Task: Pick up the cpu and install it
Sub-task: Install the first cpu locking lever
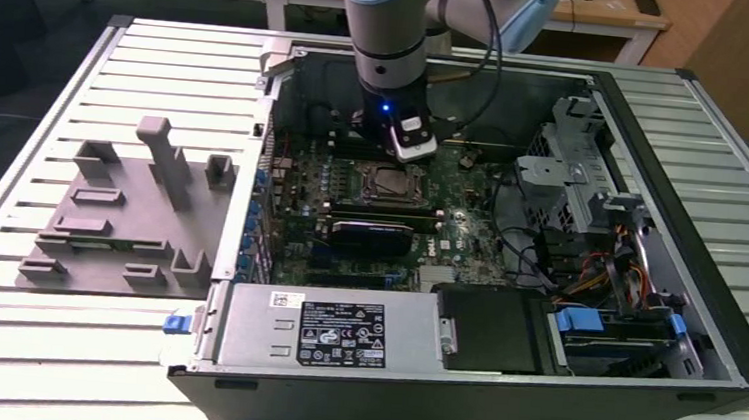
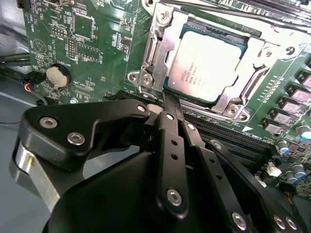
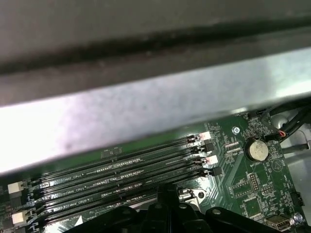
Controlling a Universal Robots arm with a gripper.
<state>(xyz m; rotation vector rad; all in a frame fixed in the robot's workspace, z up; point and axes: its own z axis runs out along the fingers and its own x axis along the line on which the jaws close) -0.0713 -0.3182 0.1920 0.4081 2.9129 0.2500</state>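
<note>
The cpu (image 2: 206, 63) is a flat silvery square lying in the open metal socket frame (image 2: 155, 53) on the green motherboard. In the exterior view the cpu (image 1: 381, 182) sits in the middle of the open computer case. My gripper (image 2: 168, 97) hangs just off one edge of the cpu, its two black fingers pressed together with nothing between them. In the exterior view my gripper (image 1: 413, 155) points down at the far rim of the socket. In the first wrist view the fingertips (image 3: 167, 190) hover over the board beside the memory slots (image 3: 121, 170).
Grey fixture blocks (image 1: 121, 210) stand on the slatted table at the exterior view's left. The case holds a power supply (image 1: 325, 332), a drive cage (image 1: 578, 176) and cables. A coin battery (image 2: 58, 76) sits on the board. The case wall (image 3: 146, 102) looms close above the slots.
</note>
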